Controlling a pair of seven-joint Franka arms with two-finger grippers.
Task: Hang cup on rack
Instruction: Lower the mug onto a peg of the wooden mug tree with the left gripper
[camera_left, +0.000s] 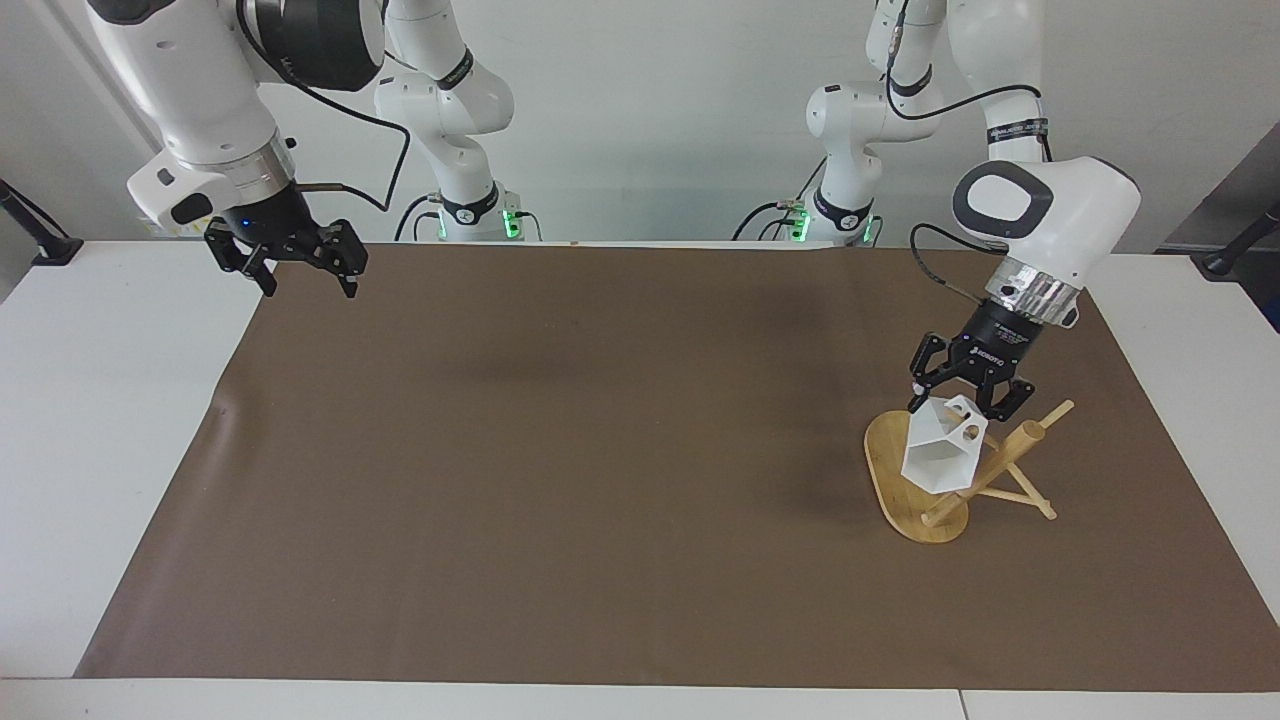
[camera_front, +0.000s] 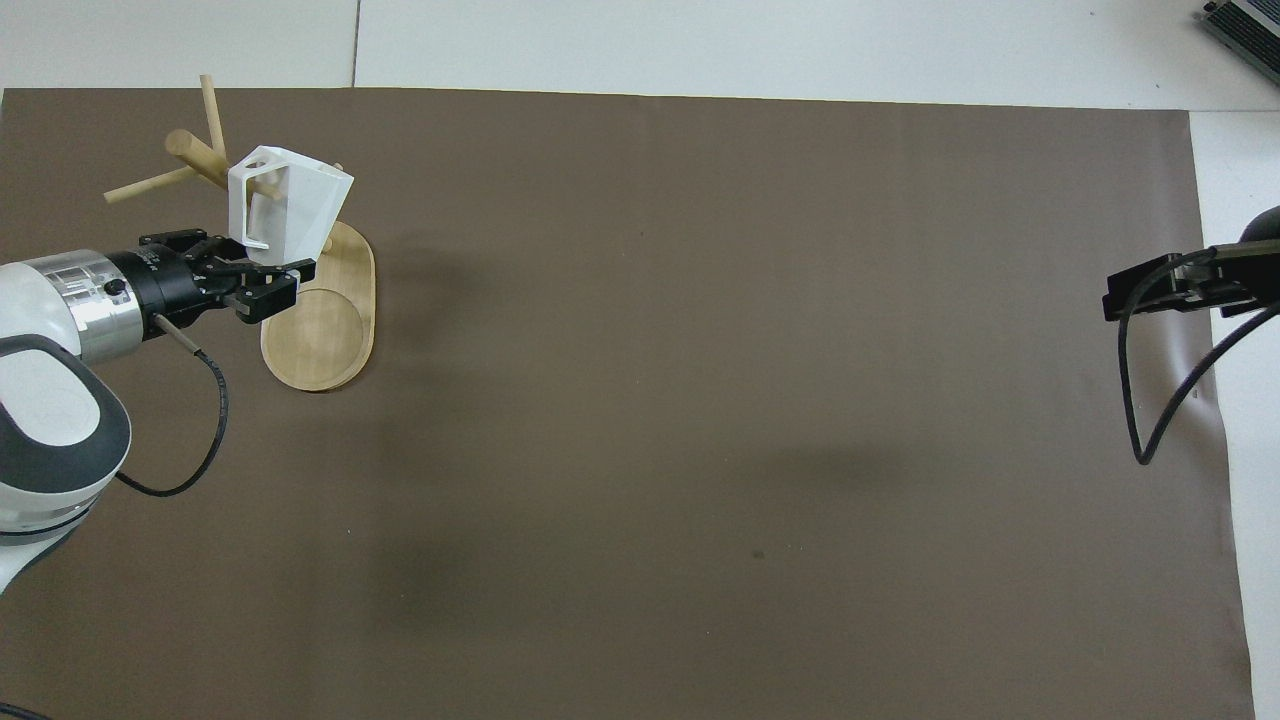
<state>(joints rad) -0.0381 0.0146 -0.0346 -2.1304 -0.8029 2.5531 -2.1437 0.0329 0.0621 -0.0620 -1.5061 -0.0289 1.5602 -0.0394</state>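
Note:
The white faceted cup (camera_left: 938, 452) hangs tilted on a peg of the bamboo rack (camera_left: 890, 482), close to its central post, at the left arm's end of the table. My left gripper (camera_left: 962, 397) is partly closed, with its fingers holding the cup. In the overhead view the cup (camera_front: 295, 205) sits over the rack's oval base (camera_front: 322, 340), with the left gripper (camera_front: 268, 278) beside it. My right gripper (camera_left: 297, 265) is open and empty, raised over the brown mat's corner at the right arm's end. It also shows in the overhead view (camera_front: 1128, 290).
A brown mat (camera_left: 600, 450) covers most of the white table (camera_left: 90, 420). The rack's other pegs (camera_left: 1045, 415) stick out toward the left arm's end of the table.

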